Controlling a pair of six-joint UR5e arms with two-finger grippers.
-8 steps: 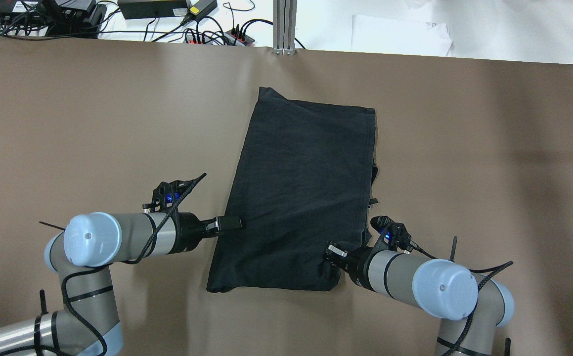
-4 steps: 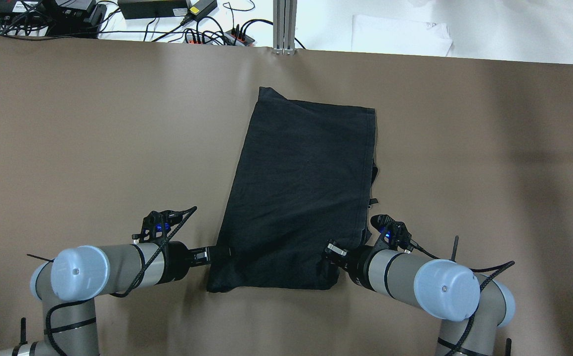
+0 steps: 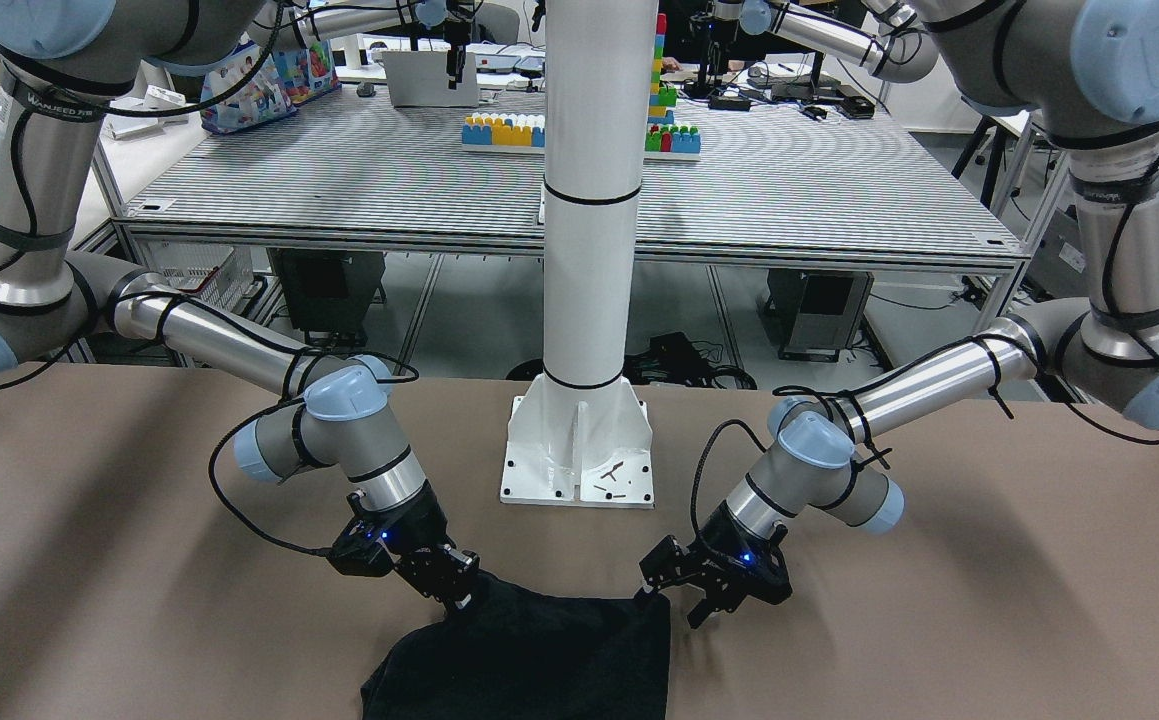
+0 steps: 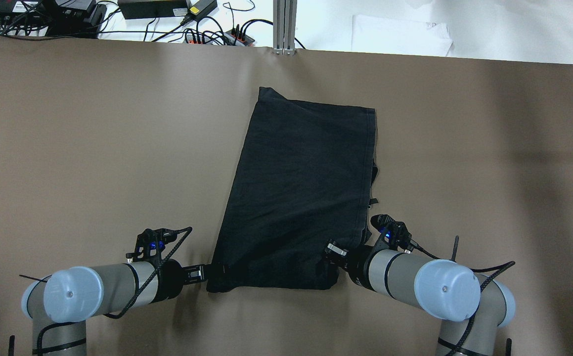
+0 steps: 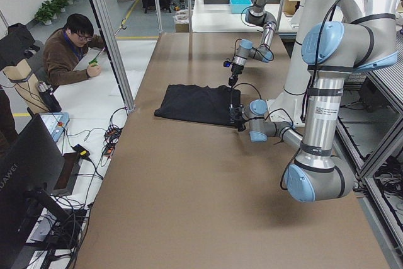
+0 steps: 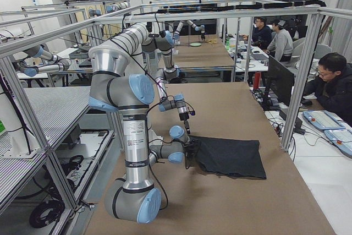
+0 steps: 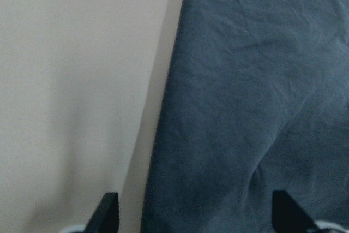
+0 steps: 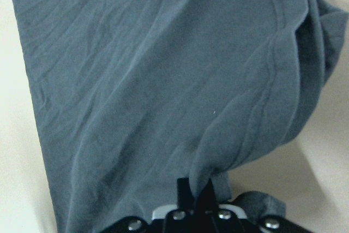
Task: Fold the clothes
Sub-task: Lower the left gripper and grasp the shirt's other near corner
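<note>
right gripper was found pinched shut on a bunched near corner of the black garment. left gripper stood spread, jaws astride the garment's other near edge, one over cloth, one over bare brown table; no grip made. garment lay flat mid-table, lengthwise away from the robot. judged step: securing both near corners. next move requires the left to close on the hem, then an even joint lift toward the far edge.

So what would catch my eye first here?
A black garment lies in the middle of the brown table. At its edge nearest the robot, the right hand pinches one corner, while the left hand is open at the other corner.
</note>
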